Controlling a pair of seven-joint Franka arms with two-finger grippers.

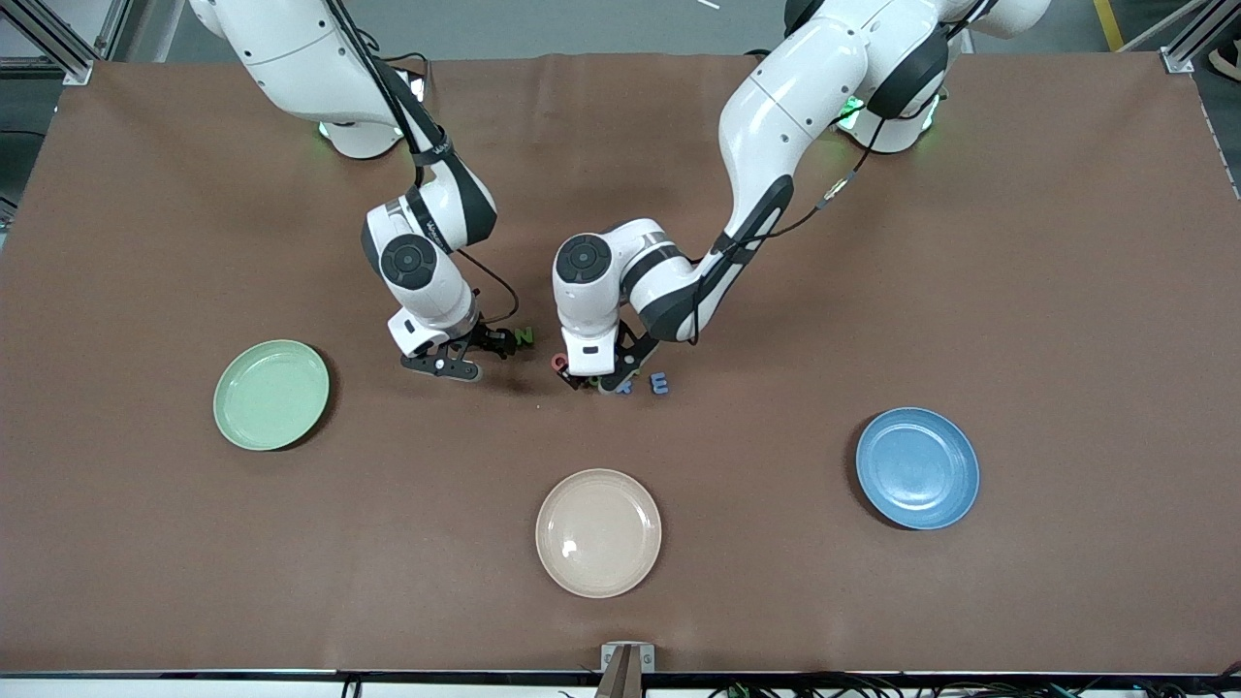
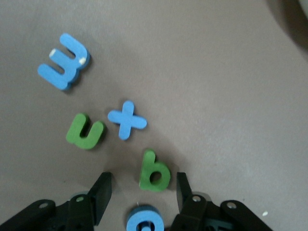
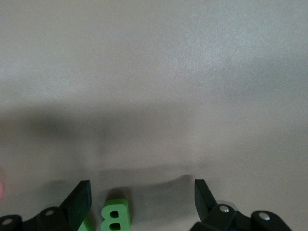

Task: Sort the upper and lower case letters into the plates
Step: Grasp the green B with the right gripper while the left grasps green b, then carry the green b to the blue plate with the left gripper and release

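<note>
The letters lie in a loose cluster mid-table. In the left wrist view I see a blue E [image 2: 65, 61], a green u [image 2: 85, 132], a blue x [image 2: 126, 119], a green b [image 2: 155, 171] and a round blue letter [image 2: 144, 219]. My left gripper [image 2: 143, 192] is open low over them, with the b and the round blue letter between its fingers, untouched. My right gripper [image 3: 142, 199] is open low over a green B [image 3: 115, 214], which lies close to one finger. In the front view the left gripper [image 1: 599, 383] is beside a pink-red letter [image 1: 559, 363] and the right gripper [image 1: 493, 342] beside a green N [image 1: 525, 336]. The mint green plate [image 1: 271, 395] and the blue plate [image 1: 917, 467] hold nothing.
A cream-beige plate [image 1: 598, 532] sits nearer the front camera than the letters, between the two other plates. The mint plate is toward the right arm's end, the blue plate toward the left arm's end. Both arms reach in close together over the cluster.
</note>
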